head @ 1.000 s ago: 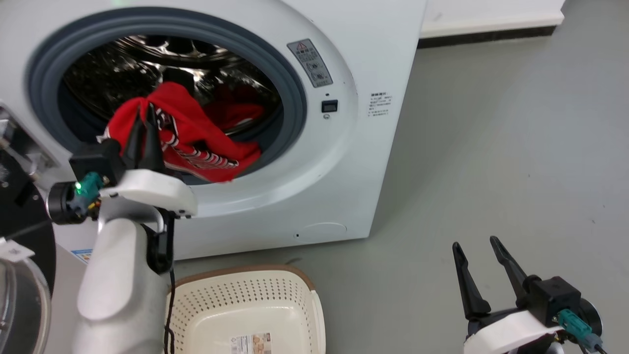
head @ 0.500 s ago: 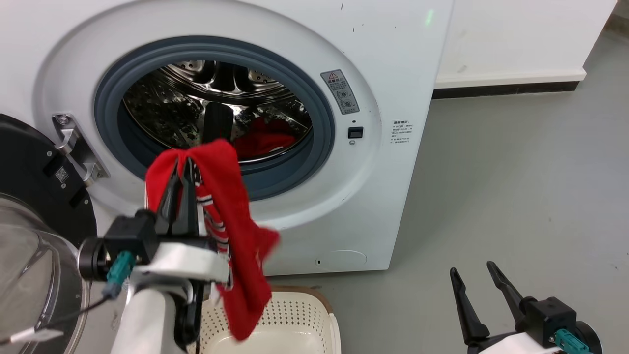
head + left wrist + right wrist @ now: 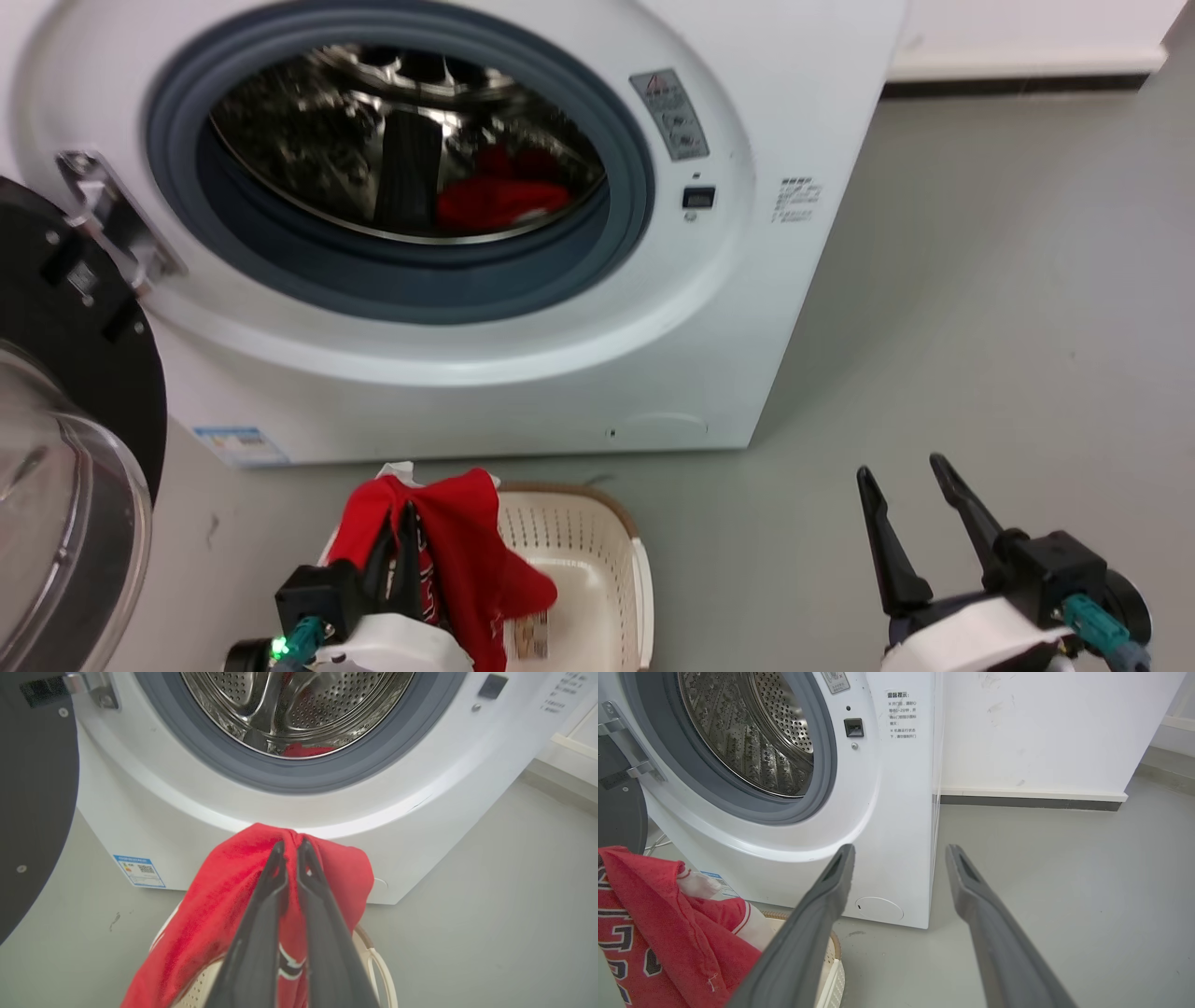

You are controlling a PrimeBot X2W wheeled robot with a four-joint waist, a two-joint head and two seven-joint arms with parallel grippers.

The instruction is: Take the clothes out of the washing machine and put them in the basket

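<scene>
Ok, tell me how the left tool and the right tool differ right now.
The left tool is shut on a red garment; the right tool is open and holds nothing. The left tool hangs over the basket; the right tool is over bare floor, apart from it. Both have long dark fingers pointing toward the washing machine.

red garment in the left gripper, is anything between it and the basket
Nothing visible stands in the way. The left gripper, shut on the red garment, holds it right over the left side of the basket, and the cloth's lower part appears to hang down inside the rim. The rest of the basket's open top is unobstructed.
</scene>
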